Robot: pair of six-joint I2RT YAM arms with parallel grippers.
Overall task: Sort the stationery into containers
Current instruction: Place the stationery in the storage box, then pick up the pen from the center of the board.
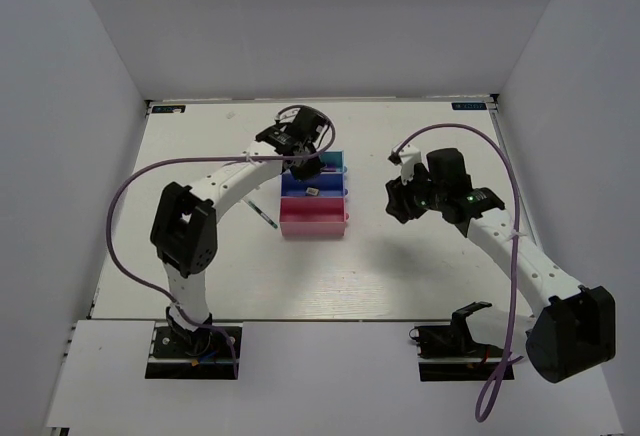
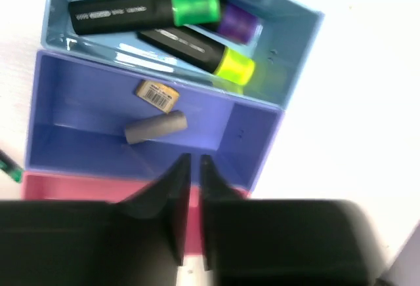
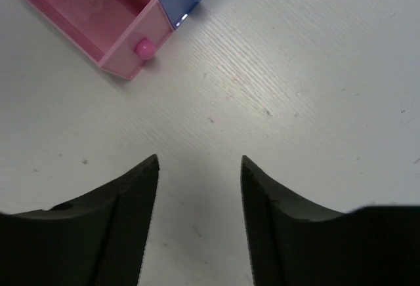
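Sorting well advanced. I see three markers, capped green [image 2: 193,4], purple [image 2: 237,23] and yellow [image 2: 235,66], lying in the teal tray [image 2: 289,56]. The blue tray [image 2: 79,102] holds a tan eraser [image 2: 157,95] and a grey stick [image 2: 155,127]; the pink tray [image 3: 134,20] looks empty. A thin pen [image 1: 263,214] lies on the worktop [image 1: 400,266] left of the trays, unsorted. My left pincer [image 2: 195,168] hovers over the blue tray, nearly pressed together, pinching nothing; my right pincer [image 3: 199,168] is spread, empty.

Bright even light, soft shadows, glare on trays, blurred wrist foregrounds
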